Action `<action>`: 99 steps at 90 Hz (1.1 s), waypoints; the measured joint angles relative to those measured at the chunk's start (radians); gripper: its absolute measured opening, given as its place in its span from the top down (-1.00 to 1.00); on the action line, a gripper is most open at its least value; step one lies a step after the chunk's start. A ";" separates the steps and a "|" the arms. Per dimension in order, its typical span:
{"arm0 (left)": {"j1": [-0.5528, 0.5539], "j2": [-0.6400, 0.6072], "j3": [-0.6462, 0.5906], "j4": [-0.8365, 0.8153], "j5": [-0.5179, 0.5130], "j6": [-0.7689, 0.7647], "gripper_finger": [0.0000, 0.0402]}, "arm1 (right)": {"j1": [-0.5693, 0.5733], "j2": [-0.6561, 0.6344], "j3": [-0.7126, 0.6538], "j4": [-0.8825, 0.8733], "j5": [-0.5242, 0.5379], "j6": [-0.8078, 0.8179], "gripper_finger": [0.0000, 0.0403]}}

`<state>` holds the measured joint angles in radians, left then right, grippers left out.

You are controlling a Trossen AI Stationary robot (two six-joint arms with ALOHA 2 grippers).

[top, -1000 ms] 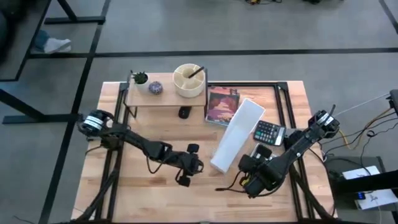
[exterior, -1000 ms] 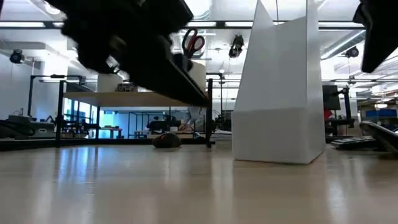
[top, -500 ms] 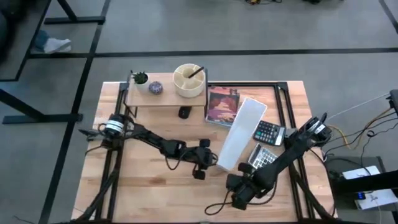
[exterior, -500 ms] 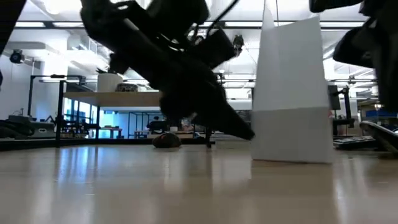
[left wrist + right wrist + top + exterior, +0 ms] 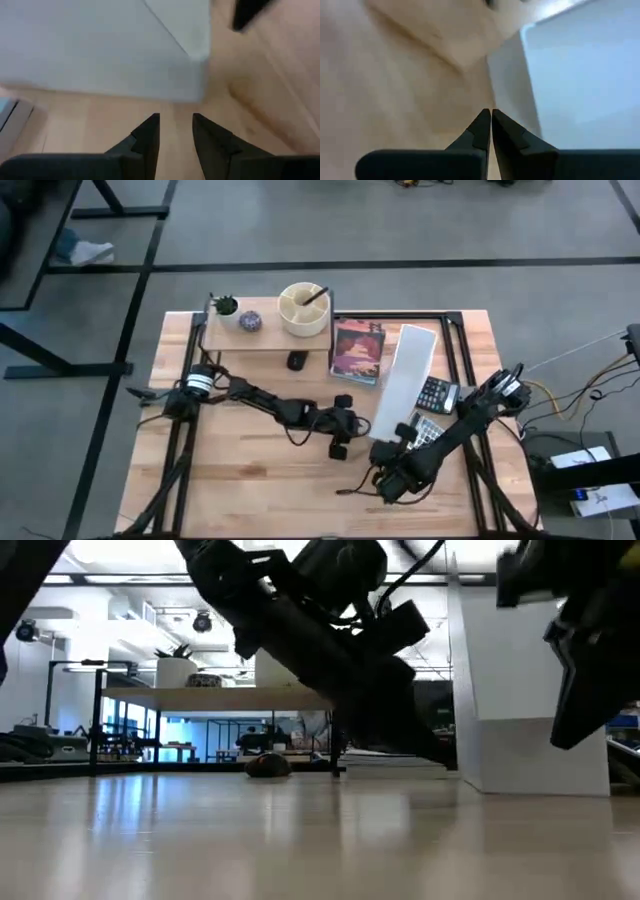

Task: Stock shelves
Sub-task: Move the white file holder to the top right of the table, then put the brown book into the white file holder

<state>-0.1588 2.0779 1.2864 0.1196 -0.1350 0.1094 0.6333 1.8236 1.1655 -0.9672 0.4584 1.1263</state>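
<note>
- So, our left tool (image 5: 341, 448) sits mid-bench, fingers slightly parted, just beside the white file holder (image 5: 404, 383).
- Our right tool (image 5: 381, 481) is pinched closed, empty, near the holder's front end.
- The shelves (image 5: 265, 337) stand at the bench's (image 5: 240, 490) back left.

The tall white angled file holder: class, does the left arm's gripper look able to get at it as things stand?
Probably yes. The left gripper, fingers slightly apart, sits beside the tall white angled file holder with only bare wooden tabletop between them.
</note>
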 joint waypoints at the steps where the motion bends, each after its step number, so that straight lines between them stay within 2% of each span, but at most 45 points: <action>1: 0.000 -0.005 0.000 -0.013 -0.004 -0.003 0.51 | -0.003 0.000 -0.004 -0.002 0.002 0.002 1.00; 16: -0.013 -0.097 -0.041 -0.185 -0.088 -0.065 0.51 | -0.051 0.000 -0.042 -0.033 0.017 0.009 1.00; 29: -0.029 -0.192 -0.151 -0.188 -0.094 -0.105 0.51 | -0.099 0.000 -0.066 -0.113 0.035 0.002 1.00; 46: -0.047 -0.325 -0.334 -0.104 -0.095 -0.167 0.51 | -0.176 -0.002 -0.076 -0.208 0.137 -0.032 1.00; 70: -0.075 -0.469 -0.608 0.191 -0.094 -0.250 0.51 | -0.283 -0.002 -0.067 -0.239 0.196 -0.151 1.00; 88: -0.096 -0.511 -0.707 0.301 -0.093 -0.266 0.51 | -0.275 -0.004 0.053 -0.216 0.194 -0.289 1.00; 99: -0.100 -0.513 -0.722 0.325 -0.094 -0.266 0.51 | -0.282 -0.005 0.081 -0.061 0.214 -0.418 1.00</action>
<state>-0.2591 1.5650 0.5642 0.4446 -0.2291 -0.1570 0.3513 1.8187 1.2470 -1.0285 0.6722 0.7080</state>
